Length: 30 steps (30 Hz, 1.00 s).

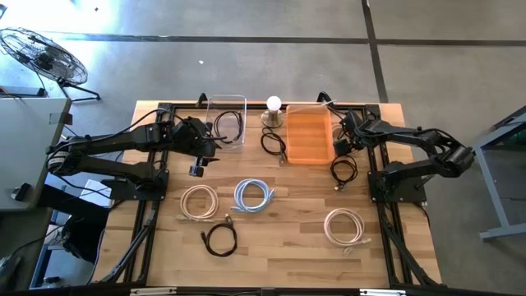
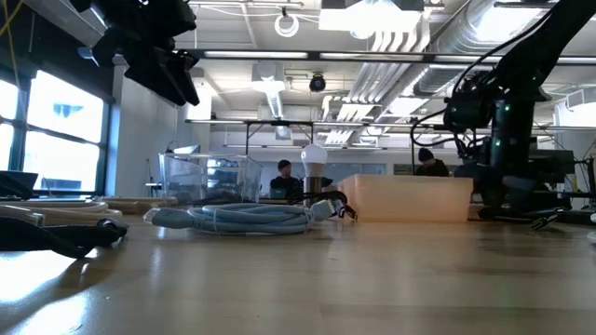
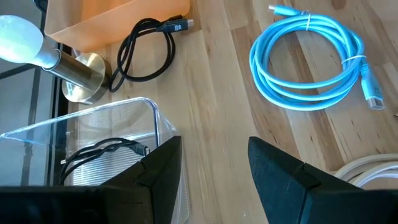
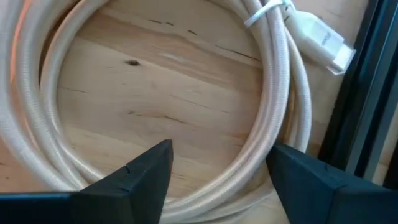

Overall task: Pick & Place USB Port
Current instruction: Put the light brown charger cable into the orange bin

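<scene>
Several coiled cables lie flat on the wooden table: a blue one (image 1: 253,195) (image 3: 308,62), three cream ones (image 1: 199,201) (image 1: 345,226), and black ones (image 1: 220,238) (image 1: 343,170) (image 1: 274,144). Another black cable (image 3: 102,155) lies inside the clear box (image 1: 226,105). My left gripper (image 1: 197,167) (image 3: 214,168) is open and raised above the table, beside the clear box's near corner. My right gripper (image 1: 339,146) is open by the right side of the orange bin (image 1: 308,156). In its wrist view the gripper (image 4: 221,155) hangs over a cream coil (image 4: 273,93) with a white plug (image 4: 323,40).
A lamp with a white bulb (image 1: 274,107) (image 3: 18,40) stands between the clear box and the orange bin. Black frame rails (image 1: 386,230) run along the table's left and right sides. In the low view, people sit in the room beyond the table.
</scene>
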Tool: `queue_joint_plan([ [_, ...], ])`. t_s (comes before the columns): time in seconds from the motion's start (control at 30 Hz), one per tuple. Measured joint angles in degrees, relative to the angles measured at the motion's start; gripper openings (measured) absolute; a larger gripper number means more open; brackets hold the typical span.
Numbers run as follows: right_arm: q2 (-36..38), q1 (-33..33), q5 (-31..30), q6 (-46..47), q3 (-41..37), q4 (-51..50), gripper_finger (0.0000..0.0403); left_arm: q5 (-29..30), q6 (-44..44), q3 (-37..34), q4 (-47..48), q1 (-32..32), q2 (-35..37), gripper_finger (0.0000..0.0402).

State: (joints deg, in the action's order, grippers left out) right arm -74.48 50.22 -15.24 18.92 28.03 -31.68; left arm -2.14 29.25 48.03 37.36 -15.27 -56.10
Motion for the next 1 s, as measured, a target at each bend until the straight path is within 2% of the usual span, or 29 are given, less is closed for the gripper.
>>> queue_joint_plan([
  [0.1,-0.08,-0.02,-0.02,-0.38,-0.04,0.29,0.0182,-0.03,-0.68,0.0,0.0,0.0,0.0,0.0182],
  [0.27,-0.24,0.05,-2.13,-1.32,-0.18,0.37,0.0033,-1.27,-1.04,0.0,-0.01,0.0,-0.01,0.0182],
  [0.3,-0.26,0.06,-2.48,-1.98,-0.2,0.18,0.0019,-1.84,-1.06,0.0,-0.04,0.0,0.0,0.0182],
  [0.5,-0.28,0.02,-8.0,-0.87,-0.26,-2.99,0.001,-1.92,-1.04,0.0,-0.04,0.0,-0.01,0.0182],
  [0.7,0.77,-0.43,-11.01,-1.44,-0.07,-3.32,0.0009,-1.93,-1.04,0.0,-0.05,0.0,-0.01,0.0182],
  [1.0,9.11,-5.13,-14.81,-0.86,5.69,-9.92,0.0009,-1.89,-1.04,-0.02,-0.13,0.0,-0.01,0.0182],
])
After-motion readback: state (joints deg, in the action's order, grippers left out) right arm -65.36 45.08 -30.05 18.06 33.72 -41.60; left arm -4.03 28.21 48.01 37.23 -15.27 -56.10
